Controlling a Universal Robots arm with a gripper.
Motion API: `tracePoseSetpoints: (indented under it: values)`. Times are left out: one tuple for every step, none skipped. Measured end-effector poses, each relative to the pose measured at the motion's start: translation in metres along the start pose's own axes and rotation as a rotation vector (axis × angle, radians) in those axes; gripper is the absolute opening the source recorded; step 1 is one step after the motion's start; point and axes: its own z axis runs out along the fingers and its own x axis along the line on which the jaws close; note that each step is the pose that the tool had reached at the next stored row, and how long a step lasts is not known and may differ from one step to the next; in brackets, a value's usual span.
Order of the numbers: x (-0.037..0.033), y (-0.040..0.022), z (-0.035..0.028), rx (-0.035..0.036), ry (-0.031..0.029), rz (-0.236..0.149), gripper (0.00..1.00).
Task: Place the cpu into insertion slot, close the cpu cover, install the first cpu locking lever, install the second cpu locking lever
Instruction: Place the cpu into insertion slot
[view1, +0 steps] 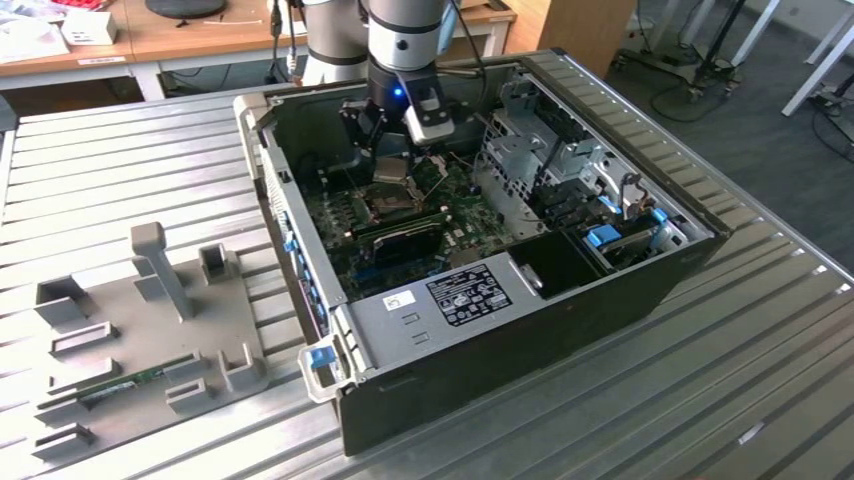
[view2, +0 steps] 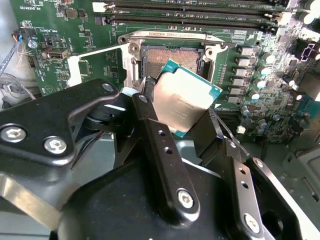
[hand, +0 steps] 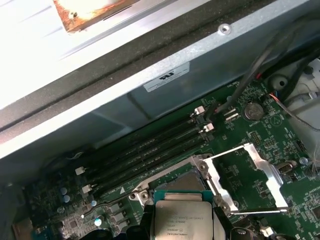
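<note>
Cpu (view2: 186, 97) clamped in tool (view2: 176, 114), tilted over insertion slot (view2: 170, 57), cpu cover (hand: 217, 182) open

Your arm (view1: 400, 40) is reaching straight down, with the end effector (view2: 177, 107) gripping the cpu (view2: 186, 95).
In the exterior view your arm is standing near-vertical, the wrist (view1: 398, 80) pointing downward and a blue light glowing on it. In the second wrist view your two black fingers (view2: 150, 127) are pressing on opposite edges of the cpu, holding it at a tilt.
</note>
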Motion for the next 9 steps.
tracePoseSetpoints:
  values:
    - [0.0,0.0,0.0001,-0.0003,-0.0014,0.016,0.54]
    - [0.0,0.0,0.0002,-0.0006,-0.0031,0.033,0.54]
    - [0.0,0.0,0.0003,-0.0009,-0.0048,0.051,0.54]
    - [0.0,0.0,0.0004,-0.0013,-0.0066,0.07,0.54]
    - [0.0,0.0,0.0005,-0.0016,-0.0082,0.088,0.54]
    - [0.0,0.0,0.0006,-0.002,-0.0099,0.106,0.54]
    - [-0.0001,0.0,0.0007,-0.0023,-0.0116,0.124,0.54]
    - [0.0,-0.0001,0.0008,-0.0025,-0.0133,0.142,0.54]
    - [-0.0001,-0.0001,0.0009,-0.0028,-0.015,0.16,0.54]
